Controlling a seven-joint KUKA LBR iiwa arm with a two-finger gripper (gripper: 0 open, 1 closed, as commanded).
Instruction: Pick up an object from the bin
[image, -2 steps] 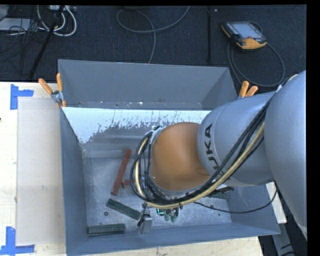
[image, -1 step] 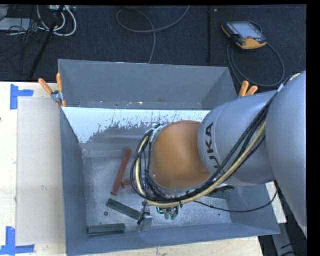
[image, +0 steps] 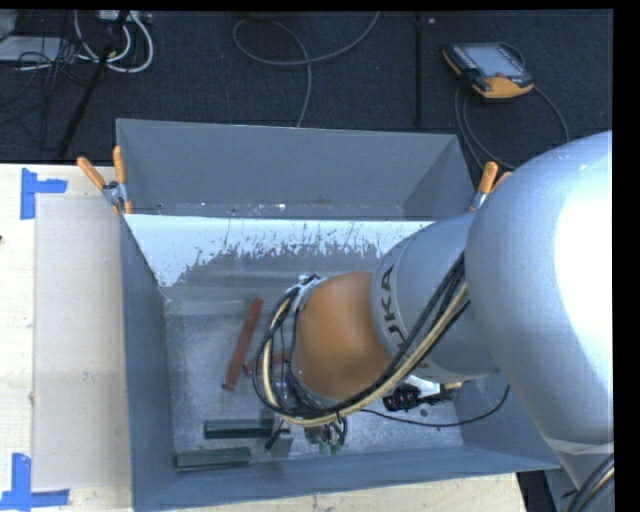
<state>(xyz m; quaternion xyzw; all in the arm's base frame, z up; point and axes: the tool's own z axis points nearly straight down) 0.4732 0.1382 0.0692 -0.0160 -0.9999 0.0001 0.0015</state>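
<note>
My gripper (image: 296, 434) reaches down near the bin's front wall, mostly hidden under the arm's orange cover. Just left of it a black flat bar (image: 236, 430) lies on the floor, and its right end meets the gripper's dark body. Below that, a dark grey-green bar (image: 212, 459) lies along the front wall. A reddish-brown stick (image: 243, 343) lies slanted farther back on the left, apart from the gripper. A small greenish piece (image: 333, 443) peeks out under the cover's lower edge; what it is cannot be made out.
The arm and its orange cover with looped cables hang over the middle and right of the bin floor, hiding what lies beneath. The bin's sloped walls rise close behind and to the left.
</note>
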